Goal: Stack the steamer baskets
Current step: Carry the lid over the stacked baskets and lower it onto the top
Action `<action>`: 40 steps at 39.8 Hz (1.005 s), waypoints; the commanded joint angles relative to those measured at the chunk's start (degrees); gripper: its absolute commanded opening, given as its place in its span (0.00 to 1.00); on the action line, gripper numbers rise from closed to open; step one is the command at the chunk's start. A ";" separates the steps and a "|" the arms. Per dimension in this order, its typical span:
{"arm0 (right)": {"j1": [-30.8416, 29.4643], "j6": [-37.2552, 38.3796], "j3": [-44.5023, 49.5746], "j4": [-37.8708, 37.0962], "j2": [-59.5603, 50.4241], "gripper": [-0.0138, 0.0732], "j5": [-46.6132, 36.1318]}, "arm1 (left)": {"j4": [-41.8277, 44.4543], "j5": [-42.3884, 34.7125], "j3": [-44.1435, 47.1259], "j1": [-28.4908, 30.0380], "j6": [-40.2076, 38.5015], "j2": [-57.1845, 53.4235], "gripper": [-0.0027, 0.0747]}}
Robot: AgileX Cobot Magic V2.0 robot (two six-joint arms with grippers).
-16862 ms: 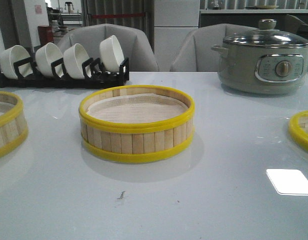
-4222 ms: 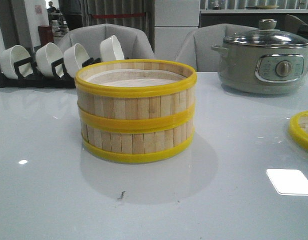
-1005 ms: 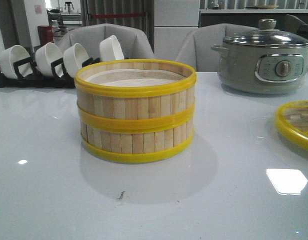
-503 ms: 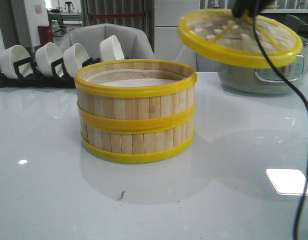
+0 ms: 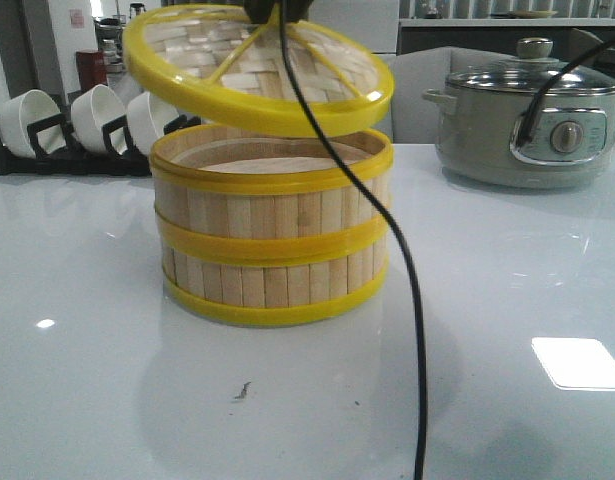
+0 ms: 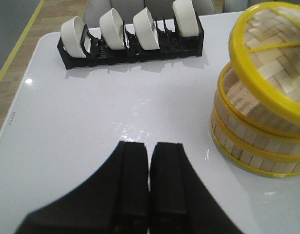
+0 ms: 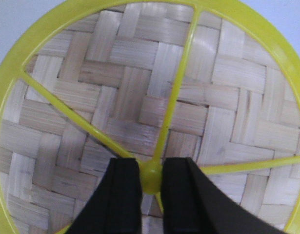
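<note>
Two steamer baskets (image 5: 272, 232), one on the other, directly beneath the right pincer (image 7: 150, 181). One woven lid (image 5: 257, 68), nipped at its hub by that pincer. Four white bowls (image 6: 135, 28) on one black rack (image 6: 132, 48), beyond the left pincer (image 6: 149, 183). One electric pot (image 5: 532, 115).

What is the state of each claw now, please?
Left claw: closed, holding nothing.
Right claw: closed on the lid at its centre knob.
</note>
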 commanded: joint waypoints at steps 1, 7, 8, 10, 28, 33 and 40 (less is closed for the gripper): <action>0.31 -0.64 -2.43 -0.29 -1.92 0.22 -2.42 | 0.67 -4.73 -1.51 -0.05 -0.59 0.03 0.14; 0.27 -0.64 -2.43 -0.35 -0.18 0.22 -2.77 | 0.67 -4.73 -1.51 -0.05 -0.59 0.03 0.14; 0.21 -0.64 -2.43 -0.35 -0.08 0.22 -2.85 | 0.67 -4.73 -1.51 -0.05 -0.59 0.03 0.14; 0.08 -0.64 -2.43 -0.48 0.19 0.22 -2.89 | 0.67 -4.73 -1.51 -0.05 -0.59 0.03 0.14; -2.11 -0.64 -2.43 -1.18 0.74 0.22 -4.41 | 0.67 -4.73 -1.51 -0.05 -0.59 0.03 0.14; -2.11 -0.64 -2.43 -1.18 0.93 0.22 -4.97 | 0.67 -4.73 -1.51 -0.05 -0.59 0.03 0.14; -2.11 -0.64 -2.43 -0.79 1.71 0.22 -5.77 | 0.67 -4.73 -1.51 -0.05 -0.59 0.03 0.14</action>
